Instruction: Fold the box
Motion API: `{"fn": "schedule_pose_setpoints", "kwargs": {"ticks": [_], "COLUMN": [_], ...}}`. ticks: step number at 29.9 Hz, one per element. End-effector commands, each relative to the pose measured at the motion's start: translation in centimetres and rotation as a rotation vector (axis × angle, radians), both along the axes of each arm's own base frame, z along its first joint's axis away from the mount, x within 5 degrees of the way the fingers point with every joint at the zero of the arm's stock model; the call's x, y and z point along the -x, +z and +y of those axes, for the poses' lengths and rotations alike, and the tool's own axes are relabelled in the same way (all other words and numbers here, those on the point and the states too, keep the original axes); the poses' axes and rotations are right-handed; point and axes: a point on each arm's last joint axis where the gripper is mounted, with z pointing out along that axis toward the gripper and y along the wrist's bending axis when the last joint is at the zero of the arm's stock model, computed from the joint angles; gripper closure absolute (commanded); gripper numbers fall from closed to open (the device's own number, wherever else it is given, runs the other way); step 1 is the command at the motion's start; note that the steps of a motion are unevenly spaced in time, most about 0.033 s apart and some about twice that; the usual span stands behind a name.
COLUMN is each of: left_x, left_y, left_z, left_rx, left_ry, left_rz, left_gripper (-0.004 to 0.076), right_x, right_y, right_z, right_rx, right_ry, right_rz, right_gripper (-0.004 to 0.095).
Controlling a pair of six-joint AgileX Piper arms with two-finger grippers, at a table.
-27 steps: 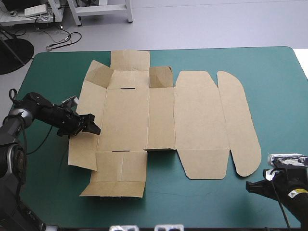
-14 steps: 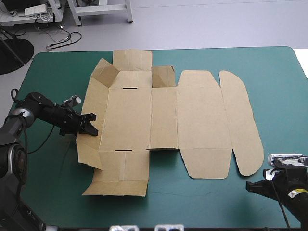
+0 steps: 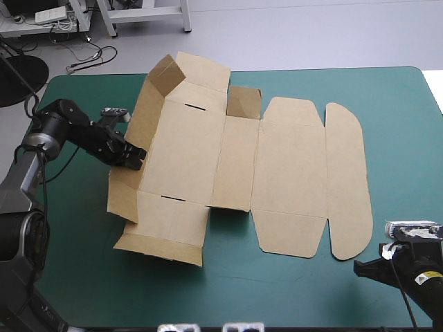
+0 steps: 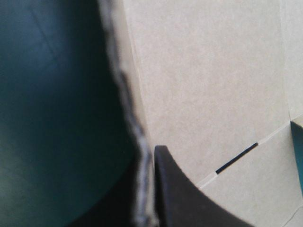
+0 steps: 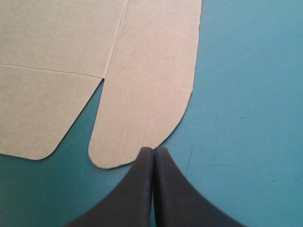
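The brown box (image 3: 277, 166) is a cut sheet lying across the middle of the table. Its left wall is tipped up, while the lid panels on the right lie flat. My left gripper (image 3: 133, 158) is shut on the raised left wall's edge. In the left wrist view the board's ragged edge (image 4: 137, 142) runs between the fingers of the left gripper (image 4: 147, 158), and the box's inner face (image 4: 203, 85) fills the view ahead. My right gripper (image 3: 360, 267) rests near the front right corner, shut and empty. Its tips (image 5: 154, 151) point at the rounded lid flap (image 5: 147, 71).
The bare teal-green cover (image 3: 277, 290) runs along the front of the table and to the right of the sheet (image 3: 408, 152). The box's raised far-left flap (image 3: 197, 69) stands at the table's far edge. A short tab (image 3: 242, 102) stands upright behind the narrow panel between base and lid.
The left gripper has moved up and toward the far edge with the left wall in its grip. That side of the box has risen, and the whole sheet has turned and slid slightly to the right. The right arm has not moved.
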Motion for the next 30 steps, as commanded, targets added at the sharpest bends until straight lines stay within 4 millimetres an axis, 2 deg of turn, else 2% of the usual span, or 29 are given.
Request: {"fn": "schedule_pose_setpoints", "kwargs": {"ticks": [1, 8, 12, 18, 25, 30], "left_x": [1.4, 1.6, 2.1, 3.2, 5.8, 7.5], "left_y": [5.8, 11.0, 13.1, 14.2, 15.1, 16.3], "left_z": [-3.1, -7.8, -9.9, -13.8, -19.2, -22.2], "left_rx": [-0.097, -0.325, -0.427, -0.528, -0.669, -0.772], "left_ry": [-0.170, -0.327, -0.437, -0.602, -0.791, -0.836], "left_rz": [-0.149, -0.418, -0.554, -0.716, -0.915, -1.102], "left_gripper": [0.0734, 0.0734, 0.0734, 0.0734, 0.0734, 0.0734], "right_x": [-0.4, -0.4, -0.4, -0.4, -0.4, -0.5], "right_y": [1.1, 1.1, 1.1, 1.1, 1.1, 1.1], "right_z": [0.0, 0.0, 0.0, 0.0, 0.0, -0.1], "right_rx": [0.001, 0.001, 0.001, 0.001, 0.004, 0.005], "right_ry": [-0.004, -0.004, -0.004, -0.004, -0.003, -0.004], "right_rz": [-0.067, -0.067, -0.067, -0.067, -0.070, -0.076], "right_gripper": [0.0928, 0.0928, 0.0928, 0.0928, 0.0928, 0.0928]}}
